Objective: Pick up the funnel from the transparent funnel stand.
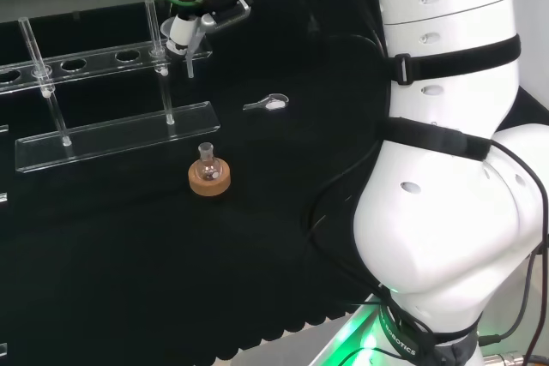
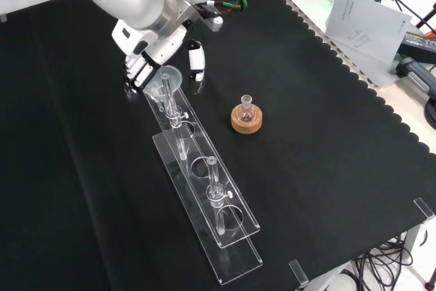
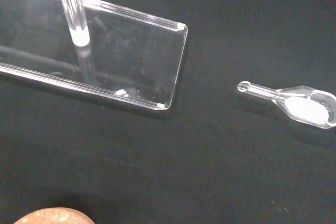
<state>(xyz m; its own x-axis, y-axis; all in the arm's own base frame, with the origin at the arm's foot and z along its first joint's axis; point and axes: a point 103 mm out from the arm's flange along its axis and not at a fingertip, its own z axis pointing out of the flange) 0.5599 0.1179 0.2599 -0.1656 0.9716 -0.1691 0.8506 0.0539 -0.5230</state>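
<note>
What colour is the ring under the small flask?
Tan cork brown; the ring under the flask shows best in the front view.

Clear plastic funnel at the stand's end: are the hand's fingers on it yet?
Cannot tell. In the front view the fingers sit right beside the clear plastic funnel, overlapping its rim, but no view plainly shows contact or a gap.

Head view from behind, front view opposite, both share the funnel stand point(image 1: 116, 139); wrist view hangs close

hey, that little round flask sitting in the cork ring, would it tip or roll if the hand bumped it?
Probably not easily: the flask sits nested in its cork ring, which lies flat on the cloth. Off the ring, its round body would likely roll. It looks like thin clear glass, so probably fragile.
</note>
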